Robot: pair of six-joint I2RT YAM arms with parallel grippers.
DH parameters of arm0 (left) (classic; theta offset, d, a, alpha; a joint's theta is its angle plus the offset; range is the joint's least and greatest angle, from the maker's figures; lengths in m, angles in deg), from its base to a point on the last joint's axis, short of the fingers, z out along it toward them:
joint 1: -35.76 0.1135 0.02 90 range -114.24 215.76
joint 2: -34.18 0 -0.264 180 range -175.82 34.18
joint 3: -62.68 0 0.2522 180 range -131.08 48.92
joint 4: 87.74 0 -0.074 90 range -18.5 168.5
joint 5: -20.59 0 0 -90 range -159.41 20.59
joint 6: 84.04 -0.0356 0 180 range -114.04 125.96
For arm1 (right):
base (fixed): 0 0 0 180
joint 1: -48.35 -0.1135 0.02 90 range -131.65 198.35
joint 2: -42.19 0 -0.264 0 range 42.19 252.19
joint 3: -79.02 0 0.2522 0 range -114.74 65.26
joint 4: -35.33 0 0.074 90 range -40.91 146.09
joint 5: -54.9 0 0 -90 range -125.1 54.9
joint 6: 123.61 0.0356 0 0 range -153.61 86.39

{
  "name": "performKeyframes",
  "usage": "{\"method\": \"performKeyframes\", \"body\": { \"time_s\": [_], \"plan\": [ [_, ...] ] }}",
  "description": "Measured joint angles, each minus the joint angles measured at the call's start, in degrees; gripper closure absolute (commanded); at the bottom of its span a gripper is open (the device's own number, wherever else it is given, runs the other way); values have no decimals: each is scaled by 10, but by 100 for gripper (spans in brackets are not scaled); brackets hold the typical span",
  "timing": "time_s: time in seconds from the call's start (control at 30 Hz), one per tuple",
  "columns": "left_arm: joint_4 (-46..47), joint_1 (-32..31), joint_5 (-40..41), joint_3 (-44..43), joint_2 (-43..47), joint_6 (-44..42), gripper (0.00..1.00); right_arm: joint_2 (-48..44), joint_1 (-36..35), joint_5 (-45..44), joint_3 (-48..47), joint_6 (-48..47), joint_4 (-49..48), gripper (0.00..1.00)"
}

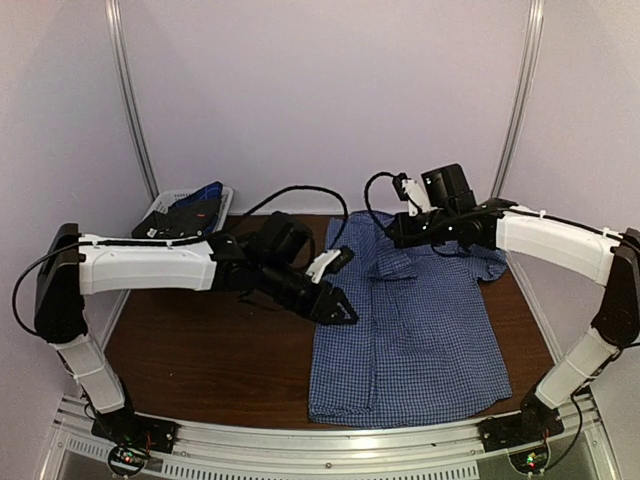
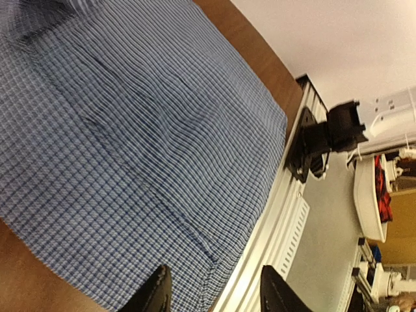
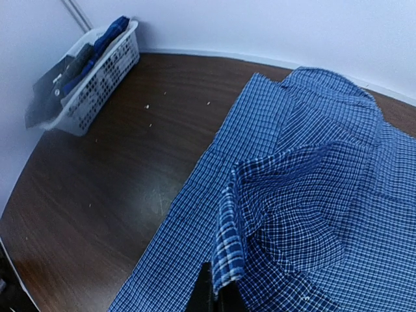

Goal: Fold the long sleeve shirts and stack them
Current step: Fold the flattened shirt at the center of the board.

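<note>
**Container.** One white plastic lattice basket (image 1: 218, 200) (image 3: 97, 84) stands at the far left corner of the worktop (image 1: 220, 350), close against the back wall.

**Contents of container.** Dark grey or black cloth is heaped inside and hangs over one end of the rim. A bright blue piece rises above the rim. The top view shows a small red patch among the dark cloth. The separate garments cannot be counted.

**Writing.** A pale tag shows on the dark cloth, too small to read.

**Task item.** One long sleeve shirt (image 1: 420, 330) (image 2: 130, 130) (image 3: 312, 195), blue-and-white fine check, is spread on the right half of the worktop. Its collar is toward the back wall and its hem lies near the metal rail (image 1: 330, 440) at the near edge. The lower body lies flat. A fold of the upper part is drawn up off the surface.

**Left gripper** (image 1: 338, 285) (image 2: 214, 296). It hangs above the shirt's left edge. The fingers are released and stand apart, with no cloth between them.

**Right gripper** (image 1: 392, 232) (image 3: 218, 296). It sits over the shirt's upper part near the collar. The fingers are clenched together, pinching the raised fold of checked cloth.
</note>
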Motion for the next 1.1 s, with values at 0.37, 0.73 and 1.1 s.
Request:
{"method": "performKeyframes", "body": {
  "time_s": [0.37, 0.73, 1.1],
  "plan": [
    [45, 91, 38, 108, 74, 47, 52, 70, -110, -35, 41, -21, 67, 100],
    [49, 93, 39, 109, 52, 47, 52, 79, -178, -54, 41, -9, 104, 80],
    [52, 94, 39, 112, 18, 42, 51, 23, -204, -46, 75, 29, 99, 40]
  ]
}}
